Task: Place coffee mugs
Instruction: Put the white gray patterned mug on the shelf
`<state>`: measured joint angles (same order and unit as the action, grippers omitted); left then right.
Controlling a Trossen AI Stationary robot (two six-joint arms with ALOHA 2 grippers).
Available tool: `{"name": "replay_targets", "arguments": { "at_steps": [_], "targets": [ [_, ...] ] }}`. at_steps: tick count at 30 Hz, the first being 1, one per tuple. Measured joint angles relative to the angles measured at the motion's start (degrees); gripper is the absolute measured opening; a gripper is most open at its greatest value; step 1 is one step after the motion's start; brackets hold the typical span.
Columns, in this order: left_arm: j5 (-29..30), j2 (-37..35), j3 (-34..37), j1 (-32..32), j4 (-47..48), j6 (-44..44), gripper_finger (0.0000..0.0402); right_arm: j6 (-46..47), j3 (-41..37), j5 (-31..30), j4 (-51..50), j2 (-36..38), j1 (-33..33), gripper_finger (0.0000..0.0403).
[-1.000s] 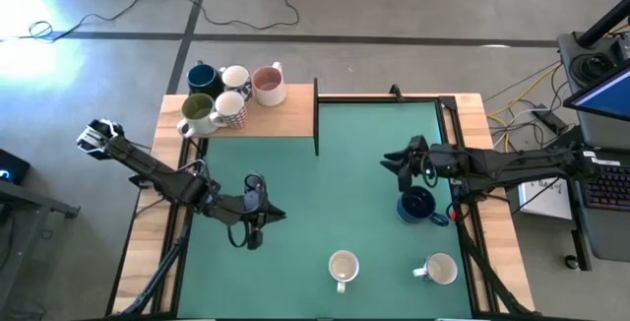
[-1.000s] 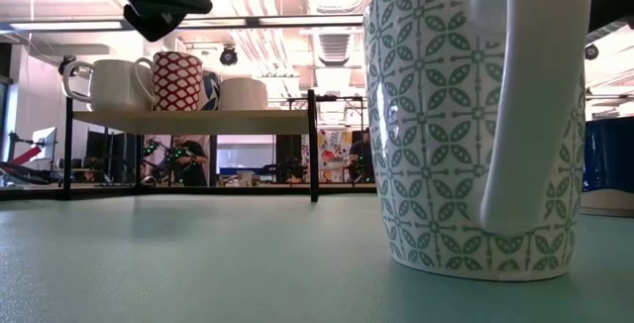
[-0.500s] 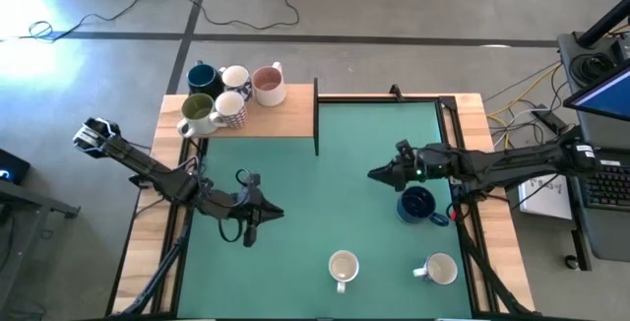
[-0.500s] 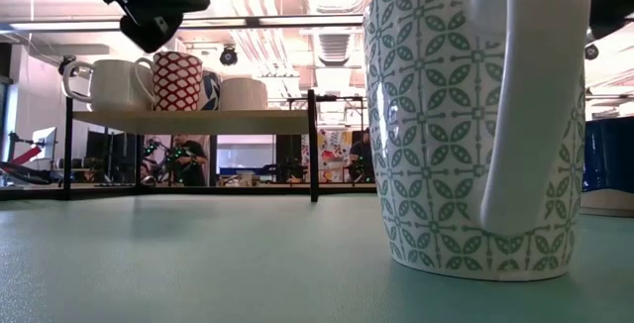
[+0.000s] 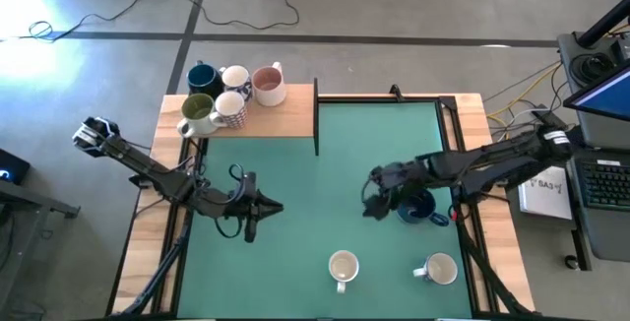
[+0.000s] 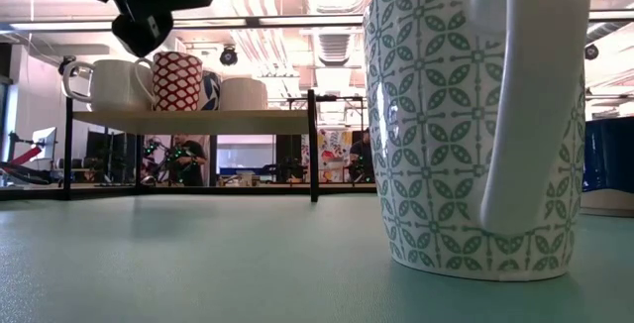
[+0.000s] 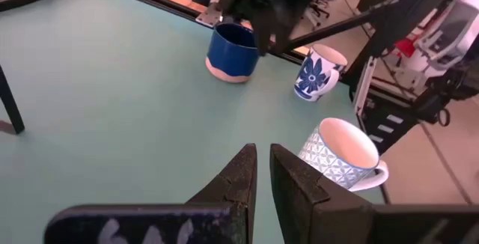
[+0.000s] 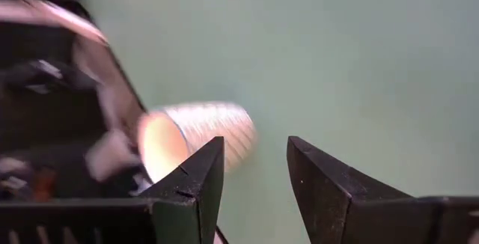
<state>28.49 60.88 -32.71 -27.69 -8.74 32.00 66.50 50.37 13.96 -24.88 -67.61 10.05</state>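
Note:
Three mugs stand on the green mat: a dark blue mug (image 5: pixel 418 206) (image 7: pixel 232 49), a leaf-patterned white mug (image 5: pixel 343 267) (image 6: pixel 446 125) and a white mug with a blue flower (image 5: pixel 438 270) (image 7: pixel 318 72). Several more mugs (image 5: pixel 228 93) stand on the wooden shelf at the far left corner. My right gripper (image 5: pixel 372 206) (image 8: pixel 251 162) is open and empty, hovering just left of the dark blue mug. My left gripper (image 5: pixel 268 209) (image 7: pixel 262 158) is shut and empty above the mat's left half.
A dark upright divider (image 5: pixel 316 114) closes the shelf's right end. Black rails (image 5: pixel 472 163) frame the mat. Bare mat (image 5: pixel 325 178) lies between the two grippers. Cables and a laptop sit off the table's right side.
My right gripper has swung from the mat's far right part toward the near edge and somewhat leftward, tipping down beside the dark blue mug; its wrist view is blurred by the motion. My left gripper has edged slightly toward the table's far side. No mug has moved.

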Motion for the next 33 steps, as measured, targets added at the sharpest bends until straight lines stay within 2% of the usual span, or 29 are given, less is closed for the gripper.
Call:
{"name": "replay_targets", "arguments": {
  "at_steps": [3,11,14,20,23,28,33],
  "targets": [
    [0.14,-0.02,-0.01,-0.69,0.01,1.44,0.0022,1.08,4.93,0.02,-5.24,-4.18,4.09,0.0137],
    [1.36,0.02,0.48,-4.02,-0.02,4.33,0.0022,4.42,14.55,-0.46,-4.90,-15.92,12.55,0.0137],
    [3.50,0.02,0.48,-6.64,-0.11,4.57,0.0022,4.93,18.03,-0.52,-4.96,-20.56,14.52,0.0137],
    [9.59,0.02,0.48,-12.63,-0.10,5.03,0.0022,5.07,24.25,-0.80,-5.40,-27.64,16.07,0.0137],
    [12.74,0.02,0.50,-15.30,-0.28,5.21,0.0022,4.78,26.34,-2.02,-9.57,-30.53,16.12,0.0137],
    [15.96,0.02,0.50,-17.98,-0.37,5.45,0.0022,3.66,28.02,-3.10,-12.15,-32.02,16.06,0.0137],
    [16.22,0.02,0.50,-18.02,-0.43,5.38,0.0022,3.29,27.95,-4.52,-12.55,-31.85,16.06,0.0133]
  ]
}}
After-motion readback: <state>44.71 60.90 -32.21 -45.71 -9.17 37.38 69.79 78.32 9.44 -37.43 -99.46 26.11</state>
